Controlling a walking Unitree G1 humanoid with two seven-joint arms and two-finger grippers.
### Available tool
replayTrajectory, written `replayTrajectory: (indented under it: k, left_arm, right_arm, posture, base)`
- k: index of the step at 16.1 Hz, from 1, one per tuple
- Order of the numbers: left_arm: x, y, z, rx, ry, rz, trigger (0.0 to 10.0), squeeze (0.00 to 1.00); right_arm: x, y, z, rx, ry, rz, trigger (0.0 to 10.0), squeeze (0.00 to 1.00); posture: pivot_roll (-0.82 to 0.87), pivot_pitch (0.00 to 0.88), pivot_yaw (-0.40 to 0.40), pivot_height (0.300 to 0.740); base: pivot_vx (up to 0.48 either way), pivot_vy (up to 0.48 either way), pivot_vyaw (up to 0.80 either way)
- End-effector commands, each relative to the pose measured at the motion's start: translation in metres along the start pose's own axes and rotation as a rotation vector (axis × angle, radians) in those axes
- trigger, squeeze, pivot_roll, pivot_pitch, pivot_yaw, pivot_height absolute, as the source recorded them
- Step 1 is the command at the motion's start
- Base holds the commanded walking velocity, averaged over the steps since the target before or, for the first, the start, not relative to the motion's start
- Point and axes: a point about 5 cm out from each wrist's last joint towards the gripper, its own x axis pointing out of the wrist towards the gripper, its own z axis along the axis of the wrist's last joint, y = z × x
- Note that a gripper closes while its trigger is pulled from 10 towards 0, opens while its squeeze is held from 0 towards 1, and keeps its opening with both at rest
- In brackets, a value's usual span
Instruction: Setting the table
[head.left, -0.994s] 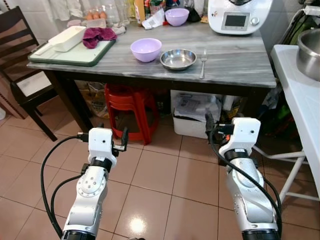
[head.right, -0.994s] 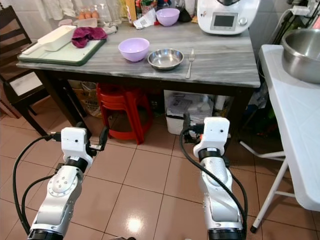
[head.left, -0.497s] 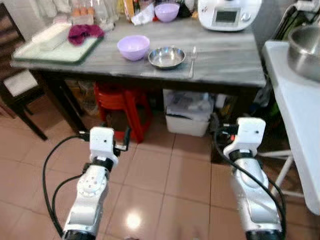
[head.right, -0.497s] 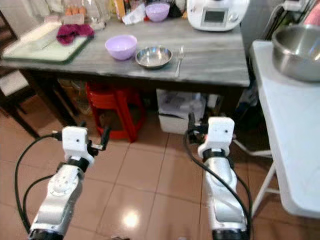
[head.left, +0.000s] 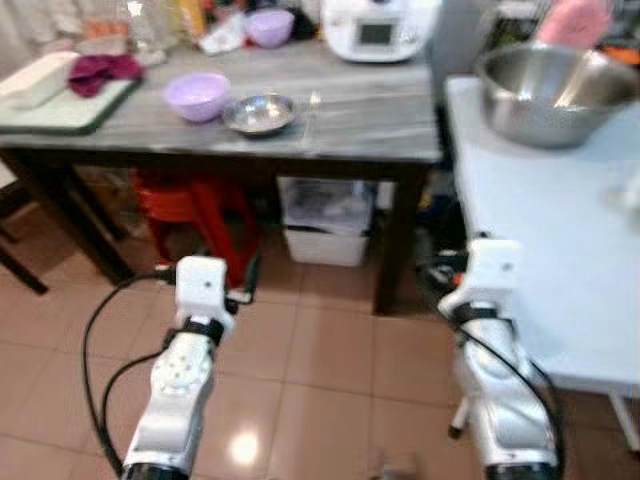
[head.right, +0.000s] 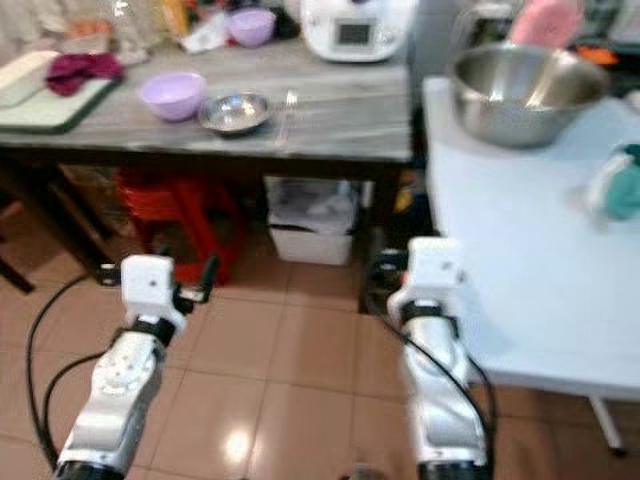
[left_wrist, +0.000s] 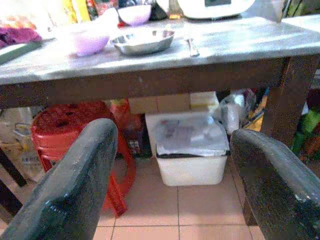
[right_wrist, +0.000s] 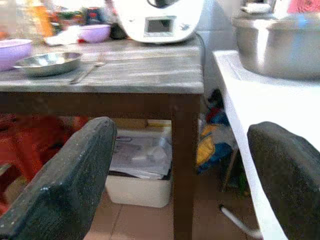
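Far left on the grey marble table (head.left: 370, 120): a green tray (head.left: 60, 105) holding a white container (head.left: 35, 78) and a maroon cloth (head.left: 105, 68). Right of it sit a lilac bowl (head.left: 197, 94), a steel dish (head.left: 260, 113) just beside that, then a fork (head.left: 310, 103) lying near the dish; this is the tableware for the setting. A second lilac bowl (head.left: 268, 26) and a white kitchen machine (head.left: 375, 30) stand at the far edge.

Left gripper (left_wrist: 172, 185): fingers spread wide, holding nothing, a little above tabletop height, pointing at the space under the table. Right gripper (right_wrist: 180, 185): likewise wide apart and empty, aimed at the table's right leg (head.left: 395, 240).

Judgement: the step in hand looks like an approach, with nothing grasped yet. To do it well, close on the table squarely, keep an arm above the tabletop edge when reaching, and settle so the views sharpen.

In the way: red stools (head.left: 195, 215) and a white bin (head.left: 320, 220) under the table, and to the right a white folding table (head.left: 540, 220) carrying a large steel bowl (head.left: 545, 80), close by the right arm.
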Motion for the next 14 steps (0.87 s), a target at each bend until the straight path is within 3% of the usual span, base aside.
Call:
replayTrajectory:
  k: [1, 14]
  left_arm:
    - [-0.0006, -0.0006, 0.0007, -0.003, -0.004, -0.004, 10.0, 0.00]
    - [-0.0012, -0.0033, 0.0004, 0.001, 0.001, -0.018, 10.0, 0.00]
  right_arm:
    - [0.0003, -0.0030, 0.0026, -0.013, -0.006, -0.003, 10.0, 0.00]
    - [-0.0006, 0.0015, 0.0029, -0.018, -0.010, 0.015, 10.0, 0.00]
  posture:
    - [-0.10, 0.124, 0.076, 0.740]
    - [-0.10, 0.132, 0.085, 0.740]
  base:
    - [0.000, -0.356, 0.00]
    - [0.000, -0.359, 0.00]
